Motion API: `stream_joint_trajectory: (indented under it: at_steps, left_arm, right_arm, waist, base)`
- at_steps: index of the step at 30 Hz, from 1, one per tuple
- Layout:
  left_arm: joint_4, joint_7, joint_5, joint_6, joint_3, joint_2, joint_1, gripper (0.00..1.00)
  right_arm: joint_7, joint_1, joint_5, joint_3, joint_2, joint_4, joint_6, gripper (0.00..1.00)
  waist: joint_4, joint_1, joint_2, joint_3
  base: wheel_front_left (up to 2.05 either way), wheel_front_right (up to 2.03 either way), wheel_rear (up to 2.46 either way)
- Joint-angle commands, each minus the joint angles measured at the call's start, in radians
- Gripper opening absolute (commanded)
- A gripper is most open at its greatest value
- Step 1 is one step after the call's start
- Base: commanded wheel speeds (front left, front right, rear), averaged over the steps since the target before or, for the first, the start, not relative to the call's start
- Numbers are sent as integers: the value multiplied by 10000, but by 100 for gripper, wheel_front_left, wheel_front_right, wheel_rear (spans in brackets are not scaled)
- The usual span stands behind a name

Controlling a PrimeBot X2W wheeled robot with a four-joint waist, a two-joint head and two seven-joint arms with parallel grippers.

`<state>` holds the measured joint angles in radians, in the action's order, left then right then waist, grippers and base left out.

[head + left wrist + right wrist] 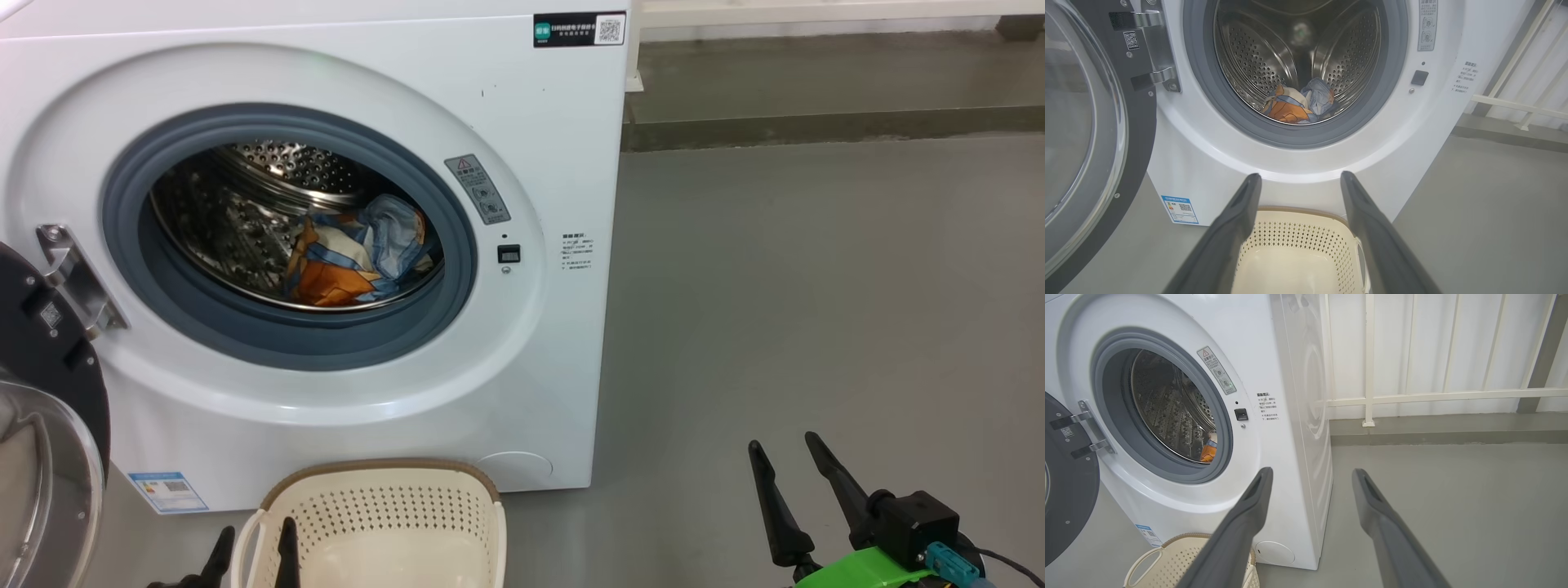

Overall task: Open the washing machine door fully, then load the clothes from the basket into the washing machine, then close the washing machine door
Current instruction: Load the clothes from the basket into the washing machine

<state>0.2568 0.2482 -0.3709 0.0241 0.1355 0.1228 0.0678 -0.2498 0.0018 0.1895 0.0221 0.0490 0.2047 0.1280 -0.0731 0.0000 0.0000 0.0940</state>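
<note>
While left gripper [1300,174] & right gripper [1312,470] gape, crumpled clothes [359,257] (maybe 2 pcs) sit in drum [237,220].

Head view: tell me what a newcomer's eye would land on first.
The big white washing machine dominates the left, its door swung wide at the far left edge and the clothes, blue and orange, lying in the steel drum. Below it on the floor sits the cream basket, which looks empty. The right gripper shows at the lower right, jaws open.
</note>
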Motion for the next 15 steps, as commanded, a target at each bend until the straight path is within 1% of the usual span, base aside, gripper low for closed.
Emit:
stream_joint_trajectory:
  at_steps: [1, 15]
  left_arm:
    - [-131, 135, 197, 88, -447, 30, -333, 100]
    - [142, 135, 490, 378, -836, -255, -387, 100]
  right_arm:
    - [-120, -170, 94, 276, 13, -236, 27, 100]
    - [-120, -204, 97, 326, 13, -183, 27, 100]
  waist:
    - [5, 0, 0, 6]
    - [-2, 0, 0, 45]
  base:
    - [0, 0, 0]
    - [0, 0, 0]
